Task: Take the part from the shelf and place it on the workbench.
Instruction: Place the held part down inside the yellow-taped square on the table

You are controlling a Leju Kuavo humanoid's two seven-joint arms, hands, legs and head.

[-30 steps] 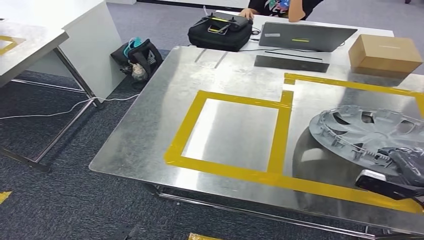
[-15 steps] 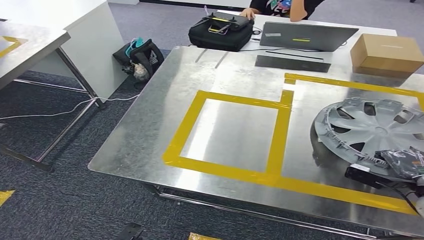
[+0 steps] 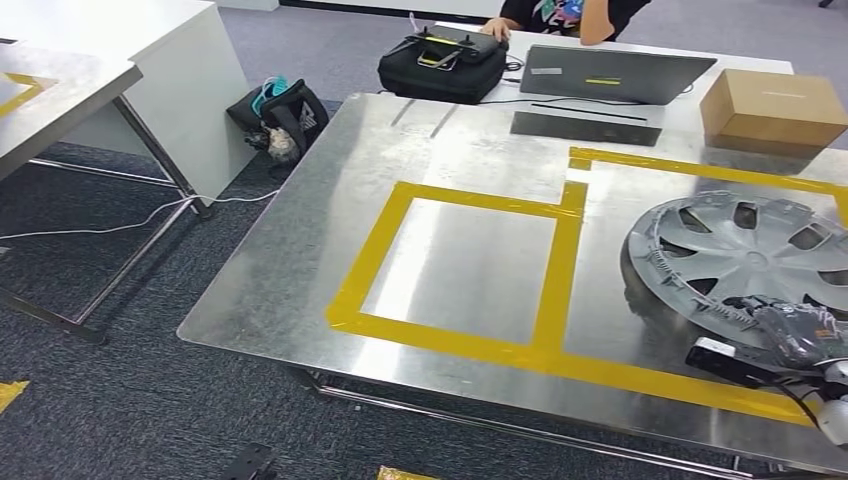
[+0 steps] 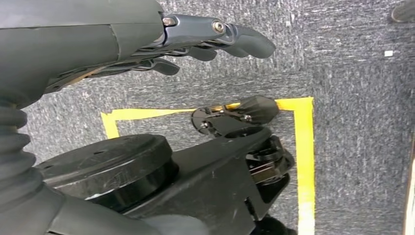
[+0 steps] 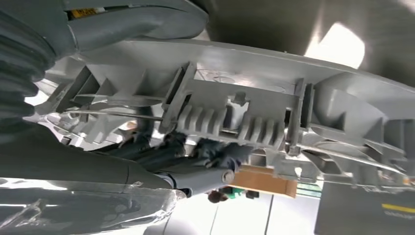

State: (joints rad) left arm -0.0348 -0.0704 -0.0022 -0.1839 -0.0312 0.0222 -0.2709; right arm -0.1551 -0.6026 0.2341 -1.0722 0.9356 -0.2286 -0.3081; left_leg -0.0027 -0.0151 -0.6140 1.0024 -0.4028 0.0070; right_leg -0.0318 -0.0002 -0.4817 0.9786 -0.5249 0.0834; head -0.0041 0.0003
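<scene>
A grey wheel cover [image 3: 745,255] sits at the right side of the steel workbench [image 3: 300,270], inside a yellow tape outline. Whether it rests on the surface or hangs just above it is unclear. My right hand [image 3: 800,335] grips its near rim from the bench's front edge. In the right wrist view the thumb lies under the ribbed rim of the wheel cover [image 5: 274,98] and the dark fingers [image 5: 205,161] curl over it. My left hand [image 4: 195,39] hangs over grey carpet, fingers straight and apart, holding nothing.
A yellow tape rectangle [image 3: 460,270] marks the bench's middle. At the far edge stand a black case [image 3: 440,62], a laptop [image 3: 610,72] and a cardboard box [image 3: 772,105], with a person [image 3: 570,15] behind. A bag [image 3: 280,115] lies on the floor beside another table [image 3: 50,90].
The wheel cover has tipped so that more of its face shows, and it looks lower over the bench. My right hand has dropped a little toward the front edge with it.
</scene>
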